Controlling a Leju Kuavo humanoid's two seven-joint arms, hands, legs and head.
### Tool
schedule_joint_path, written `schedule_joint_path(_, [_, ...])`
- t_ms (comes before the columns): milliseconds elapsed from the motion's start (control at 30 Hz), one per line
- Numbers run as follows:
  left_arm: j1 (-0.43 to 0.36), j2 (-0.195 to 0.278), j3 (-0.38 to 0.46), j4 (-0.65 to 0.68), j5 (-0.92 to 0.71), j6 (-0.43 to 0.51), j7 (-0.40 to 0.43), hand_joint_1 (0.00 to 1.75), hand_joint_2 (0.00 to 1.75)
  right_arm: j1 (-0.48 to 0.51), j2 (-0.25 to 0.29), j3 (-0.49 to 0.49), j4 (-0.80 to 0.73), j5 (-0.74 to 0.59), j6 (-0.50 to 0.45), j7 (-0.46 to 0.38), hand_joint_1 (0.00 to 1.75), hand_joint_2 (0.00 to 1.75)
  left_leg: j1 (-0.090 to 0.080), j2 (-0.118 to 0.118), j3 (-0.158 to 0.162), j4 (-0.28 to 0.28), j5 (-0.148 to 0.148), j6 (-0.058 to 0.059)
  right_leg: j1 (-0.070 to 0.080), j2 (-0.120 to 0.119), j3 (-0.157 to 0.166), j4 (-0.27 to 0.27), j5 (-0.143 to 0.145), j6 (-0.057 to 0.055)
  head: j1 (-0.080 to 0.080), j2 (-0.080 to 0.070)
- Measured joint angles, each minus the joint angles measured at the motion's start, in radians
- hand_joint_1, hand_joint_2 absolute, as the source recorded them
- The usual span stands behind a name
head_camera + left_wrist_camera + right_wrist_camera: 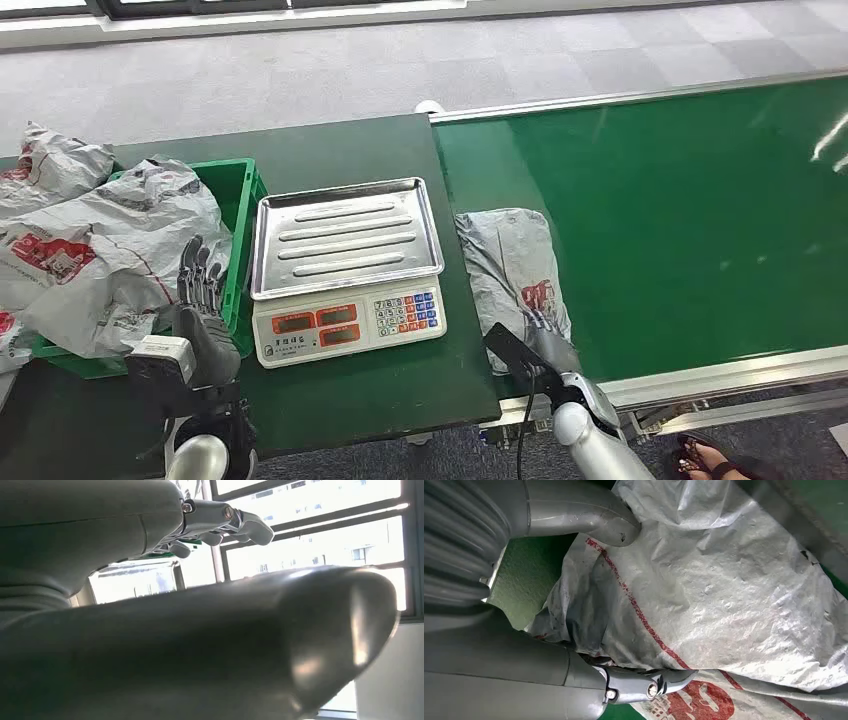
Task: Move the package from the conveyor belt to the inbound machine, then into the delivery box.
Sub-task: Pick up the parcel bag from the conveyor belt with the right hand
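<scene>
At the far left we see a green box (pixel 243 215) on the dark table (pixel 380 400), heaped with grey plastic bags (pixel 110 250) printed in red that spill over its rim. Our left hand (pixel 203 305) is raised just beside the box's near right corner, fingers up and apart, holding nothing. In the left wrist view the thumb and fingers (pixel 245 525) stand against bright windows, free of any object.

Next to the box sits the scale (pixel 345 270), its steel tray bare, with red displays and a coloured keypad facing us.

Right of the scale, where the table meets the green belt (pixel 680 220), the package (pixel 515 270) lies flat on the belt's left end. It is a grey bag with a red mark near its near end. Our right hand (pixel 545 335) is on that near end. The right wrist view shows the thumb (pixel 614 527) pressed on the crinkled package (pixel 724 595) and a finger (pixel 649 685) across its other side near the red print, so the hand grips the bag, which rests on the belt.

At the lower right corner, a person's foot (pixel 710 460) in a sandal shows on the floor.
</scene>
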Motion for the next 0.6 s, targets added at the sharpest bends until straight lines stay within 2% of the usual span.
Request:
schedule_joint_path(200, [-0.001,-0.002,0.000,0.011,0.000,-0.004,0.003,0.00,0.00,0.011,0.015,-0.020,0.000,0.009,0.009,0.029,0.01,1.75,0.000,0.000,0.002,0.000,0.000,0.000,0.000,0.000,0.002,0.000,-0.001,0.000,0.000,0.000])
schedule_joint_path(333, [-0.001,-0.003,-0.002,0.022,0.002,-0.009,0.003,0.00,0.00,0.014,0.018,-0.023,0.000,0.057,0.019,0.072,1.75,1.75,0.000,0.000,0.003,0.000,0.000,0.000,0.000,-0.001,0.003,0.000,-0.001,0.000,0.000,0.000])
schedule_joint_path(600, [-0.001,-0.010,-0.003,0.022,0.000,-0.018,0.015,0.00,0.00,0.016,0.023,-0.016,-0.006,0.187,-0.024,0.108,1.75,1.75,0.000,0.000,0.004,0.000,0.000,0.000,0.000,-0.001,0.005,-0.001,-0.001,0.000,0.000,0.000])
